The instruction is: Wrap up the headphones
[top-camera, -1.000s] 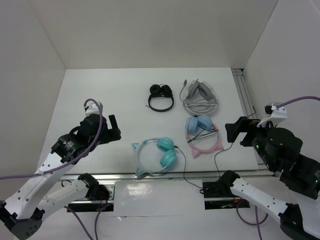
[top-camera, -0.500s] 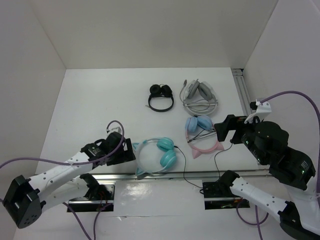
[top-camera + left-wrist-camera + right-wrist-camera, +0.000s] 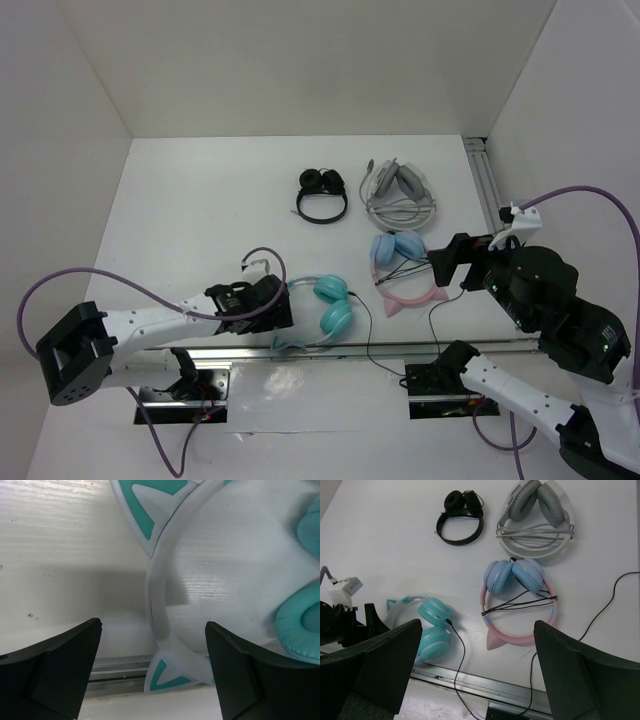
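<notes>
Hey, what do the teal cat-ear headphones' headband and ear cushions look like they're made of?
Headband: likely hard plastic; pale, smooth, with a soft sheen along its curve. Ear cushions: probably padded leatherette; teal, matte, with puffy rounded edges.

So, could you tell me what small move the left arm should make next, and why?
Probably lower the left gripper and close it on the headband of the teal headphones: its open jaws stand either side of that pale band, not yet gripping it.

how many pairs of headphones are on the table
4: teal headphones at the near edge, pink-and-blue pair right of them, small black pair farther back, grey pair right of that. None looks hidden.
</notes>
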Available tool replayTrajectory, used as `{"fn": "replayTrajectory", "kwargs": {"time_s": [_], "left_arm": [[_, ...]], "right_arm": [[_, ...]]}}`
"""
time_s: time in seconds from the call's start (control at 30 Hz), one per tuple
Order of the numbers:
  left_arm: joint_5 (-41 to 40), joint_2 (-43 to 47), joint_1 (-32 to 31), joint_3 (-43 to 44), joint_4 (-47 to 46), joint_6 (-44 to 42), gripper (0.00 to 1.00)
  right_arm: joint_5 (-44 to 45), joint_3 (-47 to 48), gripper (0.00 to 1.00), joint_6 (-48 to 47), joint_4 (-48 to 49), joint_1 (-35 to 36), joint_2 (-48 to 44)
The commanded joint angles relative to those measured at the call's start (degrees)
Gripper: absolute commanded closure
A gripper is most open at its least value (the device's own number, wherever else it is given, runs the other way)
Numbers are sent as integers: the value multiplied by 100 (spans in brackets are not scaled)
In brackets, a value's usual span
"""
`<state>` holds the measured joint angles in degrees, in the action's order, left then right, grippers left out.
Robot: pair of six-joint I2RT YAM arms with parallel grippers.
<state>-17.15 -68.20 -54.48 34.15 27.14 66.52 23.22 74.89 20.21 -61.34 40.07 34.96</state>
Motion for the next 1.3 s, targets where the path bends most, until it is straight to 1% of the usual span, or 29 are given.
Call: {"fn": "replayTrajectory", "kwargs": {"time_s": [0.0,0.1,0.13,0.17,0.23,0.3,0.47,0.5,0.53,0.6,0.63,0.7,0.73,0.77,0.8,0.87,0.93,1.0,1.03,1.07,1.1,1.13,1.17,1.23,1.27], "left_arm": [[-578,-263,-151,197,143,501,4],[-772,-623,-204,302,257,633,12],[-773,-702,-204,355,257,634,17],[-834,-781,-204,355,257,686,18],[-887,-914,-204,408,319,687,27],[-1036,-993,-256,461,371,757,28],[-1089,-1168,-256,461,371,871,28],[-1028,-1169,-256,461,371,871,30],[-1028,-1169,-256,461,371,871,36],[-975,-1221,-309,461,371,924,37],[-975,-1222,-361,461,371,976,41],[-975,-1222,-362,409,371,1029,41],[-923,-1274,-362,408,371,1029,50],[-922,-1274,-362,408,432,1099,65],[-922,-1274,-362,347,433,1161,90],[-869,-1213,-414,294,608,1293,100],[-869,-1029,-467,346,827,1354,100],[-992,-714,-669,565,1476,1530,100],[-1140,-581,-756,671,1775,1757,100],[-1203,-441,-905,776,2343,1829,100],[-1264,-283,-968,890,2619,1881,100],[-1378,67,-1020,1144,2917,2021,100],[-1440,253,-1091,1277,3425,2023,100],[-1572,675,-1091,1742,3876,2023,100],[-1738,1103,-1091,1909,4078,1918,100]], "right_arm": [[-20,52,0,-96,87,-35,-129],[-72,52,0,-96,87,-35,-252],[-72,0,0,-96,87,-35,-253],[-125,-1,0,-96,87,-35,-253],[-125,-53,0,-96,35,-35,-314],[-125,-54,0,-96,35,-35,-314],[-178,-54,0,-96,35,-35,-314],[-178,-54,0,-96,35,-35,-314],[-178,-54,0,-148,35,-35,-314],[-178,-54,0,-149,35,-35,-314],[-178,-54,0,-149,35,-35,-314],[-230,-54,0,-149,35,-35,-314],[-231,-54,0,-149,87,-35,-314],[-231,-54,0,-149,87,-35,-314],[-231,-54,0,-149,87,-35,-314],[-283,-2,0,-149,87,-35,-314],[-283,-1,0,-149,87,-35,-314],[-283,52,0,-149,87,-35,-367],[-283,52,0,-149,87,-35,-367],[-283,52,0,-149,87,-35,-367],[-283,52,0,-149,87,-35,-367],[-283,52,0,-149,87,-35,-367],[-353,0,0,-149,166,-35,-367],[-406,-54,0,-201,324,-35,-367],[-502,-176,0,-201,403,-35,-367]]}}
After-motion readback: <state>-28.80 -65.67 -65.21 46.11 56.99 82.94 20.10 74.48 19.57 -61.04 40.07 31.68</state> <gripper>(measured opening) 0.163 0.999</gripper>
